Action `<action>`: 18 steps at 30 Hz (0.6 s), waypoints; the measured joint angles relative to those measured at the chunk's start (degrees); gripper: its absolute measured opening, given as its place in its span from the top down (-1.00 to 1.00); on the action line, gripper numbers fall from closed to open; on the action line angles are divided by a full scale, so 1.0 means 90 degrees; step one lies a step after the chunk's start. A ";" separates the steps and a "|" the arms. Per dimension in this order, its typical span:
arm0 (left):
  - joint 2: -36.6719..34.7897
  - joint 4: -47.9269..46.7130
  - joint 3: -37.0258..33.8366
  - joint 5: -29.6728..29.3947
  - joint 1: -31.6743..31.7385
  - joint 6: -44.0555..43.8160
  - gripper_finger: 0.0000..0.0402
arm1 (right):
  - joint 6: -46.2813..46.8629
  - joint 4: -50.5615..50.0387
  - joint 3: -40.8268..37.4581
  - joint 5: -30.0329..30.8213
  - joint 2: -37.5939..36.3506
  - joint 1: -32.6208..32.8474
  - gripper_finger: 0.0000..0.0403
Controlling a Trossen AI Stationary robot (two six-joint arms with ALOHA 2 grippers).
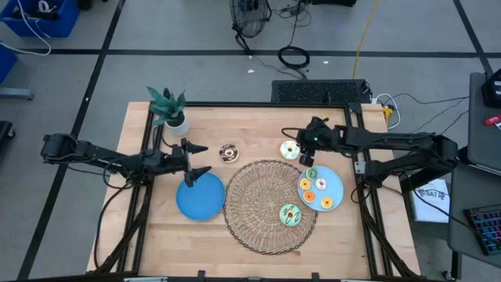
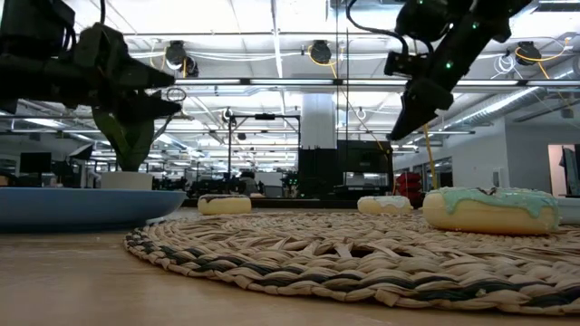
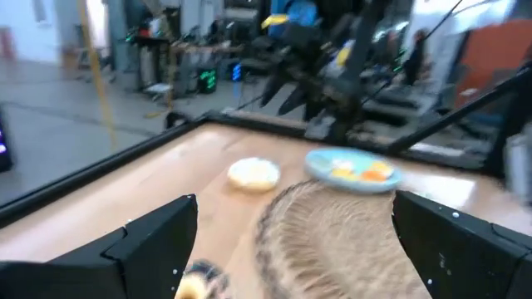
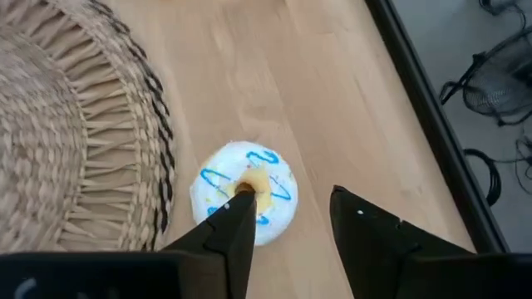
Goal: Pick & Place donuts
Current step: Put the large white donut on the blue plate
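Right gripper hangs open above the bare wood at the far right of the wicker mat, fingers spread (in the right wrist view one finger lines up with the hole of the white-iced donut, the other sits out over bare wood). That white-iced donut lies flat on the table just beside the mat's edge, not touching the blue plate near it. That plate carries several small donuts, a green one at its far rim nearest the gripper. A green-iced donut lies on the mat near its right edge, and a chocolate donut sits on open wood between the mat and the potted plant. Left gripper hovers with jaws wide open over the far rim of the empty blue plate, close to the plant pot. Open wood runs along the table's far edge behind the chocolate and white donuts. Right side is tighter: loaded plate sits close to the black frame rail.
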 joint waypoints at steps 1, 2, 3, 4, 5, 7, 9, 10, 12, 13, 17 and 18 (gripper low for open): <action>0.0003 -0.0086 -0.0001 -0.0129 0.0000 0.0004 -0.98 | -0.0045 0.0184 -0.0100 -0.0007 0.0002 0.0008 0.32; 0.0010 -0.0097 -0.0002 -0.0260 0.0000 0.0025 -0.98 | -0.0050 0.0395 -0.0191 -0.0065 0.0006 0.0010 0.33; 0.0010 -0.0080 -0.0002 -0.0376 0.0000 0.0042 -0.98 | -0.0056 0.0586 -0.0272 -0.0175 0.0012 0.0010 0.35; 0.0038 -0.0070 0.0000 -0.0438 0.0000 0.0040 -0.98 | -0.0062 0.0722 -0.0344 -0.0289 0.0011 0.0006 0.36; 0.0057 -0.0108 0.0001 -0.0483 0.0000 0.0025 -0.98 | -0.0027 0.0853 -0.0413 -0.0318 0.0010 -0.0016 0.37; 0.0063 -0.0205 0.0001 -0.0492 0.0000 -0.0010 -0.98 | 0.0056 0.1028 -0.0499 -0.0315 0.0021 -0.0059 0.38; 0.0056 -0.0189 0.0001 -0.0474 0.0000 -0.0001 -0.98 | 0.0056 0.1038 -0.0501 -0.0303 0.0134 -0.0132 0.35; 0.0056 -0.0196 0.0001 -0.0468 0.0000 0.0008 -0.98 | 0.0095 0.0962 -0.0501 -0.0303 0.0186 -0.0162 0.32; 0.0056 -0.0156 0.0001 -0.0468 0.0000 0.0008 -0.98 | 0.0245 0.0888 -0.0506 -0.0303 0.0345 -0.0194 0.21; 0.0056 -0.0152 0.0001 -0.0468 0.0000 -0.0002 -0.98 | 0.0330 0.0894 -0.0504 -0.0303 0.0469 -0.0194 0.14; 0.0055 -0.0157 0.0001 -0.0454 0.0000 0.0000 -0.98 | 0.0442 0.0907 -0.0506 -0.0310 0.1033 -0.0192 -0.19; 0.0056 -0.0161 0.0001 -0.0435 0.0000 0.0000 -0.98 | 0.0443 0.0922 -0.0506 -0.0309 0.1182 -0.0192 -0.27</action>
